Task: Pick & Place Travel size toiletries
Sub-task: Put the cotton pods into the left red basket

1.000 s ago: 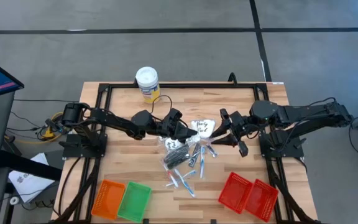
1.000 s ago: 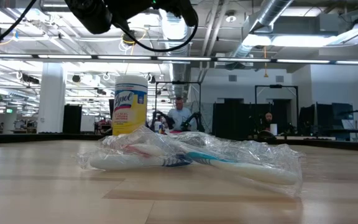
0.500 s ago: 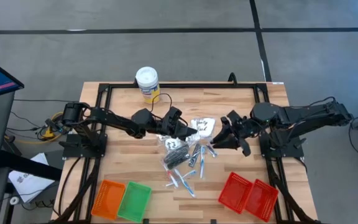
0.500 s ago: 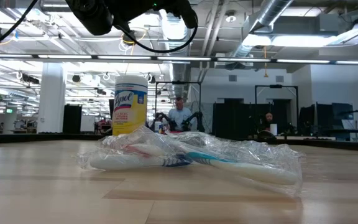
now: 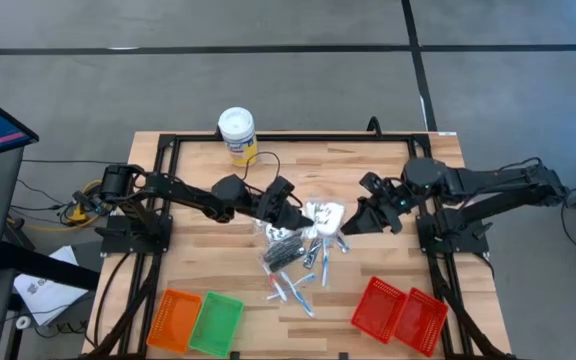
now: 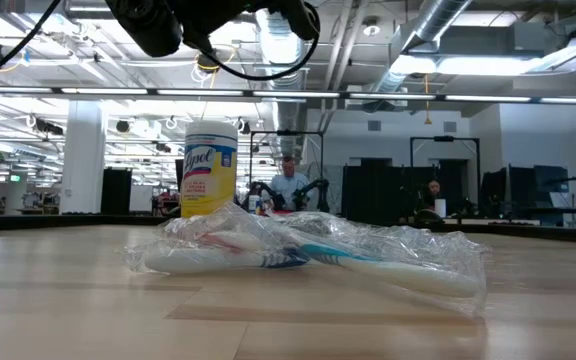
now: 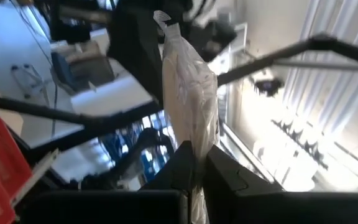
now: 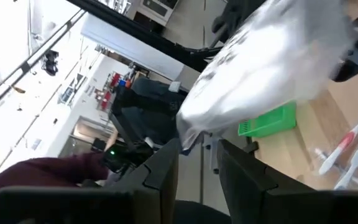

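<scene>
Wooden table [image 5: 198, 160] — toiletries [image 5: 298, 262], canister [image 5: 237, 135], baskets [image 5: 193, 322].

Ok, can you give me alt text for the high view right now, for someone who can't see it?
Overhead view: the left gripper holds a white sachet beside the part-open right gripper above the wooden table, with a pile of wrapped toiletries just below and mesh baskets along the near edge.

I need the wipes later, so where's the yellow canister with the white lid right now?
In the high view the yellow canister stands upright at the table's far edge, left of centre, behind the left gripper and apart from the pile of toiletries.
</scene>
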### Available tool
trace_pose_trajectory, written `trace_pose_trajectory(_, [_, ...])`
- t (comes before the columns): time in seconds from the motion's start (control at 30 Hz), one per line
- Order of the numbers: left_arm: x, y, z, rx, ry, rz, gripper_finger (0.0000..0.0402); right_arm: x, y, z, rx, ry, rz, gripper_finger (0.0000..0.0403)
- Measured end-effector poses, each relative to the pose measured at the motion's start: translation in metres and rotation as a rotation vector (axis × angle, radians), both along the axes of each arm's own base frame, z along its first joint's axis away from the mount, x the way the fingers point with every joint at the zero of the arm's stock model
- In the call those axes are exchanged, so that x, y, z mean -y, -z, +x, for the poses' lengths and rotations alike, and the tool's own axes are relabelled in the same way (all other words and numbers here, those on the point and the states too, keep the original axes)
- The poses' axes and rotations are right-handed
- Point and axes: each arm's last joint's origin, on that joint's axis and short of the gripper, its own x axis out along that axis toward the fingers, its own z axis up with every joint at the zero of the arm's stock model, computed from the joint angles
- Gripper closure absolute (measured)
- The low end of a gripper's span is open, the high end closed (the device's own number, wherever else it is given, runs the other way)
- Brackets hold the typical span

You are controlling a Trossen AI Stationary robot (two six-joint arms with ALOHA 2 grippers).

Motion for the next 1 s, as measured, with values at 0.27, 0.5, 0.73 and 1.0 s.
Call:
trace_pose_trajectory(0.27, [0.006, -0.004, -0.003, 0.032, 0.074, 0.064, 0.0392, 0.006, 0.0, 0.0, -0.03, 0.015, 0.056, 0.0298])
trace_pose_trajectory(0.5, [0.021, -0.006, -0.007, 0.068, 0.18, 0.153, 0.0392, 0.022, 0.001, 0.002, -0.081, 0.098, 0.142, 0.0298])
trace_pose_trajectory(0.73, [0.026, -0.005, -0.008, 0.084, 0.196, 0.204, 0.0392, 0.033, 0.011, 0.0, -0.19, 0.146, 0.172, 0.0298])
trace_pose_trajectory(1.0, [0.028, 0.008, -0.004, -0.033, 0.221, 0.24, 0.0392, 0.039, 0.011, -0.001, -0.198, 0.138, 0.175, 0.0298])
